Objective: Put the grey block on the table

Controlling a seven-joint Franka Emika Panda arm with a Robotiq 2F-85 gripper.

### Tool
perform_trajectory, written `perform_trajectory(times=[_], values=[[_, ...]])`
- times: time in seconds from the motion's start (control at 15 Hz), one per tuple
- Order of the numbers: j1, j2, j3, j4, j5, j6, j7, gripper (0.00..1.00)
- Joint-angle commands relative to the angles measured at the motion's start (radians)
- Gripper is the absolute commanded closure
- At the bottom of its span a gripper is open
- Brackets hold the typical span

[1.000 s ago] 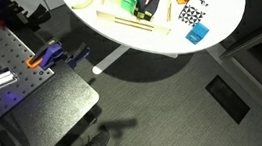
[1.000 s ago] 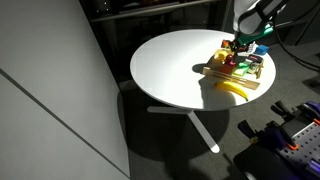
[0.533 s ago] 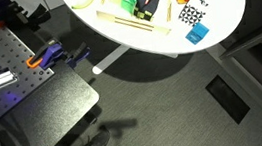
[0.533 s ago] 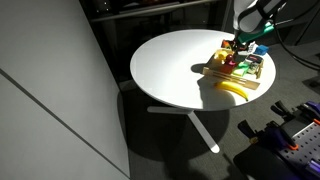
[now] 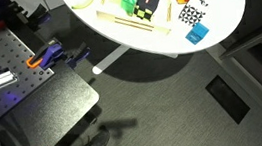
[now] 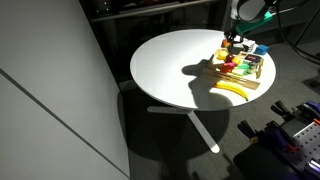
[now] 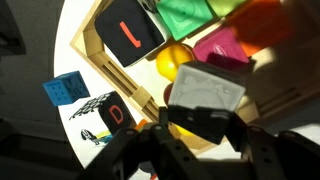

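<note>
Wrist view showed the gripper point(image 7: 200, 130) closed narrowly on the grey block point(image 7: 207, 93). The block sat between the dark fingers and hung over the wooden tray point(image 7: 115, 72) rather than in a slot. It was held that way, I judged, to clear the tray's rim and be carried out to bare table point(image 6: 170, 65).

Around it in the tray lay the other pieces: a black one point(image 7: 130, 35), green point(image 7: 185, 15), yellow point(image 7: 172, 62) and magenta point(image 7: 225, 50). Off the tray, on the table, a blue cube point(image 7: 65, 88) stood near a checkered card point(image 7: 98, 105).

In an exterior view the gripper point(image 6: 238, 35) hung just above the tray near the table's far edge, with a banana point(image 6: 232, 90) lying alongside the tray.

The fingertips were hidden under the block, and an orange blur filled the wrist view's upper right corner. In the second exterior view the block could just be made out under the gripper.
</note>
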State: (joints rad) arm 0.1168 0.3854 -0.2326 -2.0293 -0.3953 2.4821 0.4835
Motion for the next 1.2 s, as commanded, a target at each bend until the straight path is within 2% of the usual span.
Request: perform_trajectory(times=[0.0, 0.47, 0.73, 0.93, 1.13], values=[[-0.025, -0.099, 0.064, -0.07, 0.053, 0.008, -0.099, 0.68], [-0.062, -0.212, 0.186, -0.186, 0.198, 0.032, -0.381, 0.68], [-0.067, -0.248, 0.222, -0.239, 0.232, 0.011, -0.507, 0.68], [-0.076, -0.267, 0.249, -0.291, 0.279, 0.03, -0.631, 0.68], [-0.075, -0.278, 0.262, -0.342, 0.278, 0.048, -0.714, 0.68]])
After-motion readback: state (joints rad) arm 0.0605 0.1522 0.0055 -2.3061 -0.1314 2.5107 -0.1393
